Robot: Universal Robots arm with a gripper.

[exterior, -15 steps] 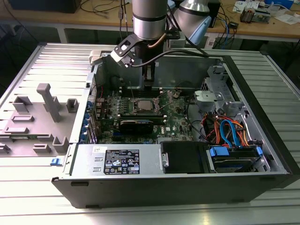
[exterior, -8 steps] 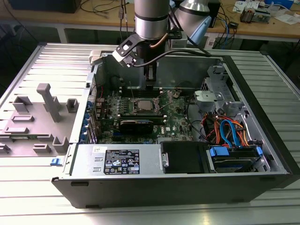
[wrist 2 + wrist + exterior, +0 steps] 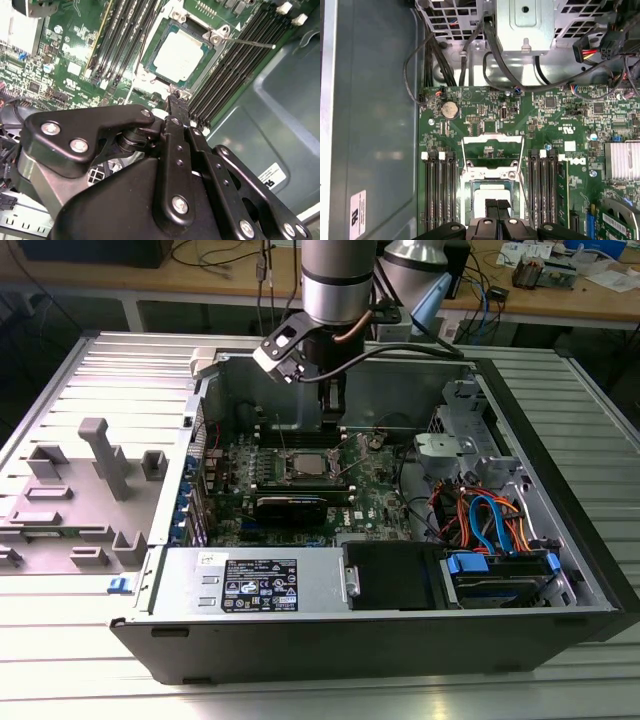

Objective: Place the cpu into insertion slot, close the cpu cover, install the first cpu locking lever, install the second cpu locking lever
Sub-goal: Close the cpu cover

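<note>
Silver-grey chip [image 3: 308,466] lies flat in its square socket [image 3: 150,64] on the green circuit board [image 3: 375,495] of an open computer case [image 3: 400,640], which sits on a ribbed metal tabletop [image 3: 110,360]. In the exterior view the black claw [image 3: 333,423] hangs at one o'clock of the chip, and long black memory slots [image 3: 265,465] lie at twelve and six o'clock of it. Both wrist views show the claw's fingers pressed together, holding nothing, near the socket's edge. In the first wrist view the thin metal cover [image 3: 492,139] stands swung up, off the chip. A thin wire lever [image 3: 250,44] sticks out free beside the socket
</note>
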